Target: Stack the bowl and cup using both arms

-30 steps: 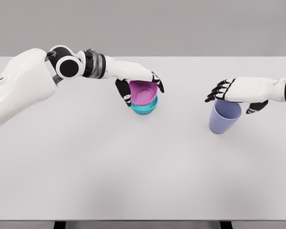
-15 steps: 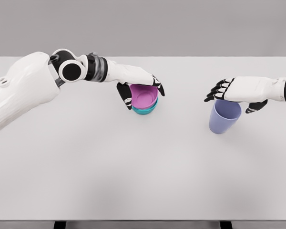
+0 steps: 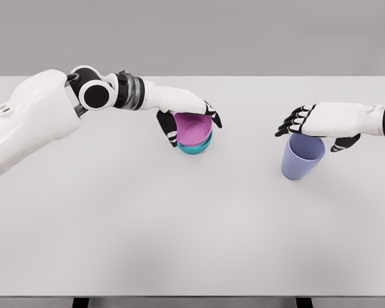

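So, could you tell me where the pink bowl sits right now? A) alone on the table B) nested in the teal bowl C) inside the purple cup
B: the pink bowl sits inside the teal bowl, under the left hand.

Over the last second the left robot hand (image 3: pixel 191 117) lowered the pink bowl (image 3: pixel 194 129) deeper into the teal bowl (image 3: pixel 196 148) (most of that early on), its elbow shifting slightly rightward.
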Controlling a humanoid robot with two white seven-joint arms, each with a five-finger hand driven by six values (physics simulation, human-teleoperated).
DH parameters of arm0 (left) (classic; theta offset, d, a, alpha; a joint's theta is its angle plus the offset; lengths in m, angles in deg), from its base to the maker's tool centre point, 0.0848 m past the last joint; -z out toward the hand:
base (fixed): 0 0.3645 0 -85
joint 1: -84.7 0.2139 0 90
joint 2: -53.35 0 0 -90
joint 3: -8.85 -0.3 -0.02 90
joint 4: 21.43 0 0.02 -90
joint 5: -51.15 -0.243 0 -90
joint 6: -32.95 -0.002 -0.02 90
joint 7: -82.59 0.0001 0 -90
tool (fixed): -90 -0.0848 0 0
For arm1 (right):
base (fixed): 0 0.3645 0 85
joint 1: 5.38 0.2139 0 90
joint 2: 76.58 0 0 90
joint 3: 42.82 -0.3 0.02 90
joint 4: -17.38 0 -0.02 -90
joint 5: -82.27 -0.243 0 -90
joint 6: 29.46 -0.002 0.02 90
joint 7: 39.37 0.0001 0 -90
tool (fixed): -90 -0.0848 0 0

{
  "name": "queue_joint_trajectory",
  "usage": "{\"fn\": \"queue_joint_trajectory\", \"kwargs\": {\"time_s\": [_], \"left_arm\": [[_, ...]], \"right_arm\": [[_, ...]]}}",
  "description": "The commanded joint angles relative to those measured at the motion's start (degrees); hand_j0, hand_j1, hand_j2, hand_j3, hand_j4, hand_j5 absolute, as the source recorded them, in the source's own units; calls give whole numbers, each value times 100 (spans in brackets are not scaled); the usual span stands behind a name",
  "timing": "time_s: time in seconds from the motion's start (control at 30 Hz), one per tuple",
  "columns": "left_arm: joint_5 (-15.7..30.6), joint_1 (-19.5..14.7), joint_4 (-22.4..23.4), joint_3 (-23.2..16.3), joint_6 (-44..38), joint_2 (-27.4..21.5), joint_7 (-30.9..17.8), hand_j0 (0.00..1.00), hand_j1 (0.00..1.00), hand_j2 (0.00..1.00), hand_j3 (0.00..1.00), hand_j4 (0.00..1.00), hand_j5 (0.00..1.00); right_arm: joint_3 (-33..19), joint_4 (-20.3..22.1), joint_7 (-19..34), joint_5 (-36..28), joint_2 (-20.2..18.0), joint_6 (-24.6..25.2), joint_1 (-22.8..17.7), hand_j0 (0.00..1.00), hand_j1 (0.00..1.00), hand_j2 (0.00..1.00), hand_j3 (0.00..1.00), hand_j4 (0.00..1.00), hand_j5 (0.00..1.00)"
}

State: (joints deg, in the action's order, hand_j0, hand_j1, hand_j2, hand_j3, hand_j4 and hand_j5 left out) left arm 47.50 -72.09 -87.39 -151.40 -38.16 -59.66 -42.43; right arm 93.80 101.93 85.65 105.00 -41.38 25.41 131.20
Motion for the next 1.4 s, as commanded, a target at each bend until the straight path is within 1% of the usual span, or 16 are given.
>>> {"fn": "queue_joint_trajectory", "kwargs": {"time_s": [0.0,1.07,1.2,1.37], "left_arm": [[22,0,39,11,-8,34,2,84,84,84,84,84,84],[22,0,250,11,1,78,2,85,85,85,85,85,85],[22,9,259,11,1,121,2,89,89,89,89,89,89],[22,9,259,11,1,130,2,99,99,99,99,99,99]], "right_arm": [[-4,0,-2,-23,-4,14,0,100,100,100,100,100,100],[5,9,-2,-23,-39,14,9,100,100,100,100,100,100],[5,9,-2,-23,-39,14,9,100,100,100,100,100,100],[-4,9,-2,-23,-39,14,9,100,100,100,100,100,100]]}}
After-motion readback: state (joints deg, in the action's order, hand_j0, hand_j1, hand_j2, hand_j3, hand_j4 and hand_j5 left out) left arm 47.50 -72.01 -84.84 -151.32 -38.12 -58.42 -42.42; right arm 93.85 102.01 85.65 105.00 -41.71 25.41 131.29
